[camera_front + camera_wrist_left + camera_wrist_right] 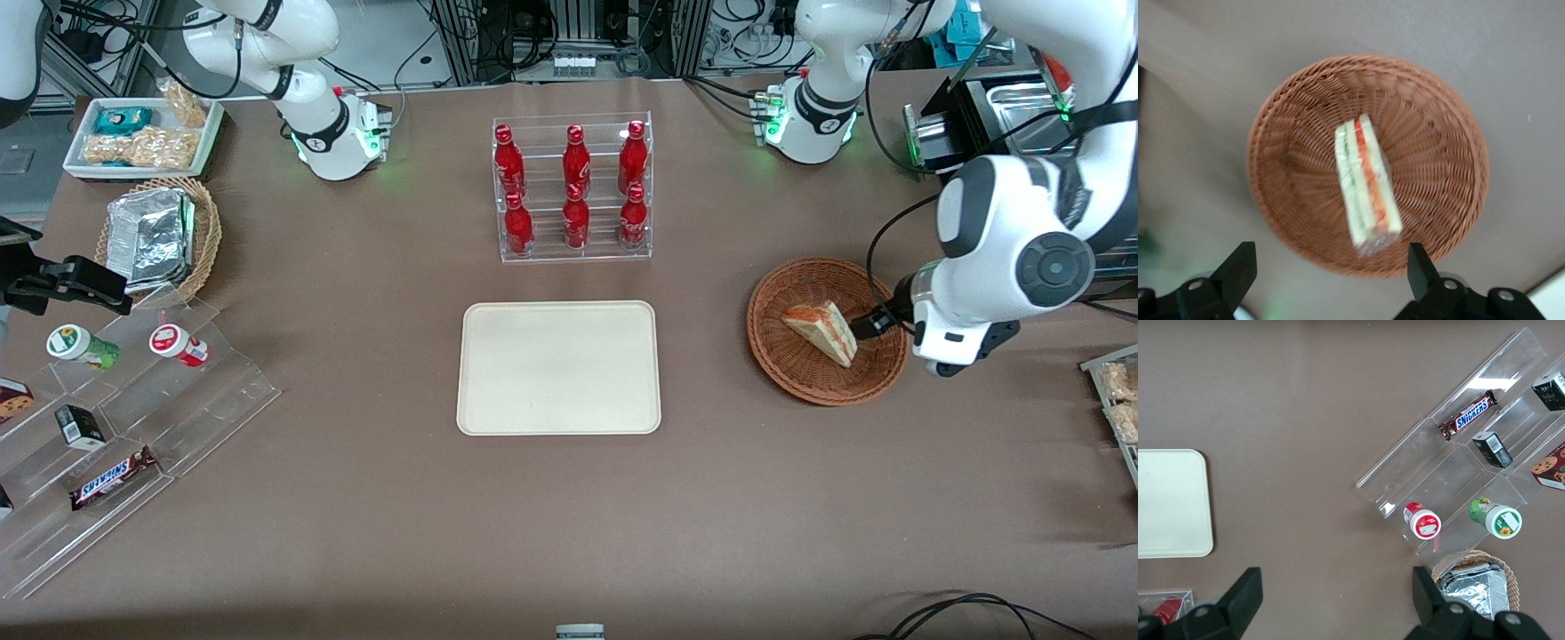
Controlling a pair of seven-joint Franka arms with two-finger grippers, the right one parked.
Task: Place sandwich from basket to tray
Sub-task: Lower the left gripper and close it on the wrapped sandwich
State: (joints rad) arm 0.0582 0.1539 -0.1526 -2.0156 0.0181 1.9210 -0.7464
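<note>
Orange-brown wicker basket (827, 331) sits toward the working arm's end of the table, with the sandwich (822, 331) lying inside on its side, filling layers showing. Left gripper (1331, 270) hovers above the basket, fingers (1239, 270) spread wide, wider than the sandwich (1366, 188), gripping nothing. Cream tray (559, 367) lies mid-table, well apart from the basket, nearer the front camera than the rack of red bottles (573, 188).

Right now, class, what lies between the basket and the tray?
Only bare brown tablecloth between basket and tray, per the front view; the open gripper hovers above the sandwich.
</note>
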